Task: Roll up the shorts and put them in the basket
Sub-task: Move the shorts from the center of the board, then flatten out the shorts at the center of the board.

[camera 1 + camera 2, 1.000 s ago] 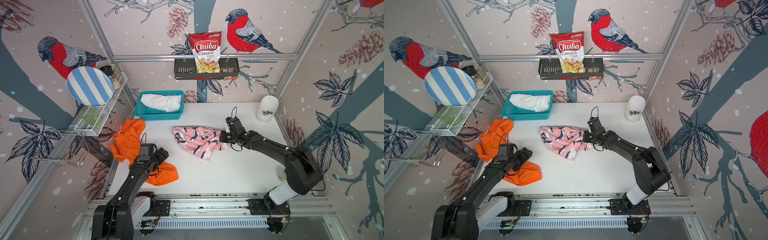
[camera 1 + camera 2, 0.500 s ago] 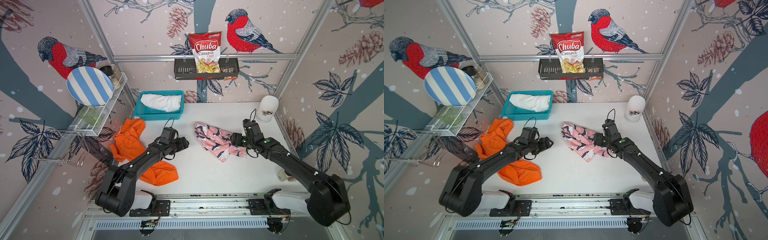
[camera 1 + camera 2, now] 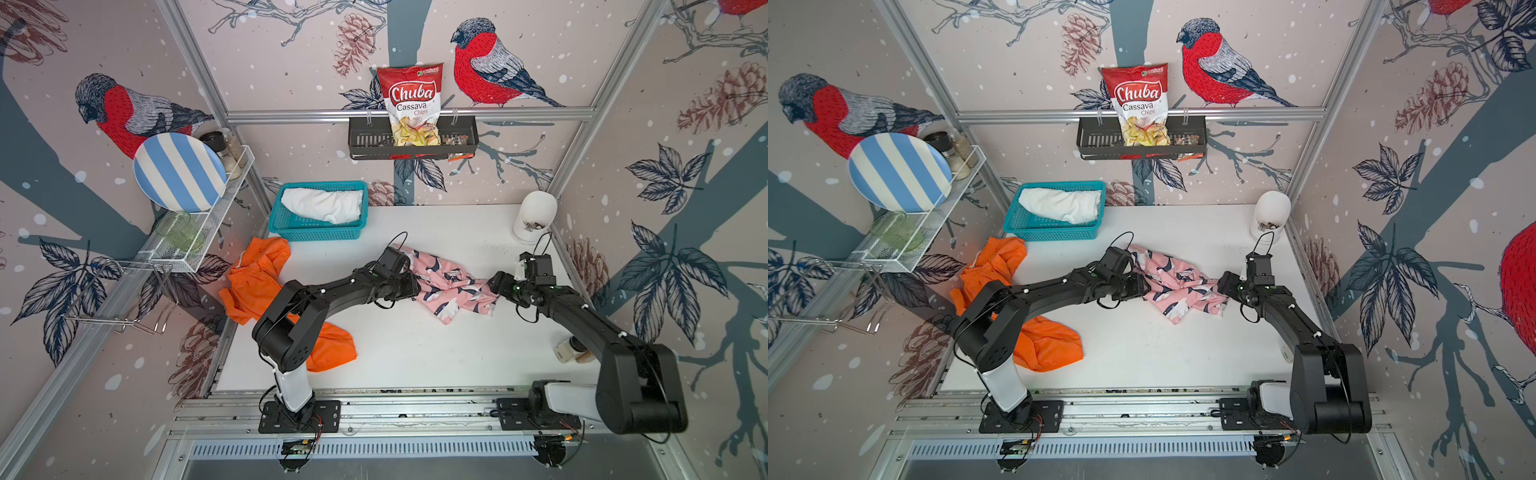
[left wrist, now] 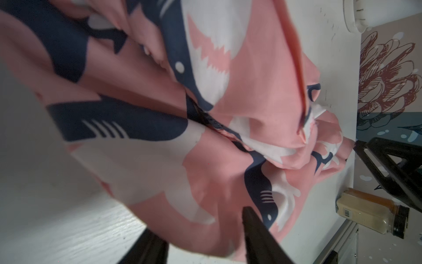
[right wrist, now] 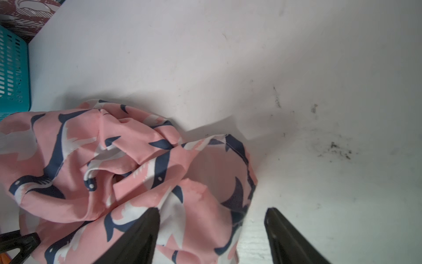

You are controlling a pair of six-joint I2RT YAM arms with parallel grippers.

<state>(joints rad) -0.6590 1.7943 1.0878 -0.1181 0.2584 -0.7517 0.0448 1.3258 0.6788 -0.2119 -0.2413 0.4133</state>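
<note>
The pink shark-print shorts [image 3: 451,282] [image 3: 1179,282] lie crumpled mid-table between both grippers. My left gripper [image 3: 411,286] [image 4: 198,219] is at their left edge, its jaws half open and closing on the edge of the pink cloth [image 4: 205,137]. My right gripper [image 3: 494,284] [image 5: 212,209] is at their right edge and stands open, with the hem [image 5: 228,182] lying loose between its fingers. The orange shorts [image 3: 257,282] sprawl at the table's left side, partly under my left arm. The white shorts [image 3: 322,204] lie in the teal basket [image 3: 318,235] at the back.
A white jar [image 3: 534,216] stands at the back right corner. A spice bottle [image 3: 571,349] lies by the right edge under my right arm. A wire rack with a striped plate [image 3: 178,172] hangs on the left wall, a chips bag [image 3: 411,104] on the back wall.
My left arm swung from the orange shorts to the pink shorts' left edge and began closing on the cloth. My right gripper dragged the pink shorts rightward, then opened.
</note>
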